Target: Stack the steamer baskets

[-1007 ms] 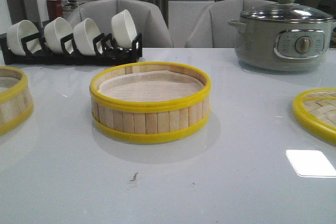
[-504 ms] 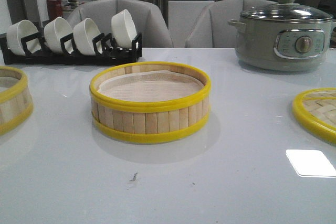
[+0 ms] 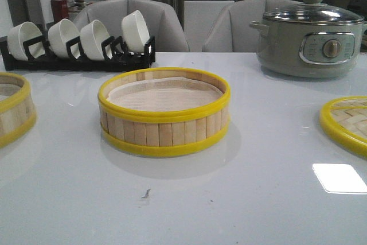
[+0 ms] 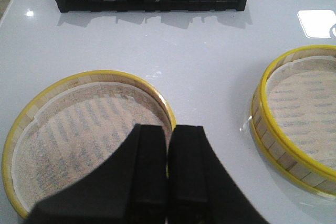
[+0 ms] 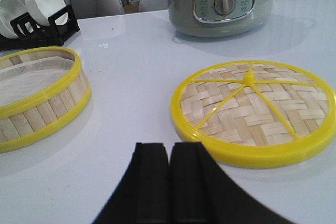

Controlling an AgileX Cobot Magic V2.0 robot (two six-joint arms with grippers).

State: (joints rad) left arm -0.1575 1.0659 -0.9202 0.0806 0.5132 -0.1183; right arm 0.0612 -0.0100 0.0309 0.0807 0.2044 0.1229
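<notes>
Evidently nothing is gripped yet: both baskets (image 3: 164,112) (image 3: 14,110) sit apart. The left gripper (image 4: 169,145) and right gripper (image 5: 169,156) are pressed together, empty. Opening the left gripper over the basket rim below is called for.

We see the steamer baskets (image 3: 164,113) as pale matt wood slats with glossy yellow bands and cloth-like liners, the lid (image 5: 253,109) as woven bamboo, the table (image 3: 229,199) smooth and glossy, the pot (image 3: 309,38) glass-lidded, the bowls (image 3: 80,35) glossy white
</notes>
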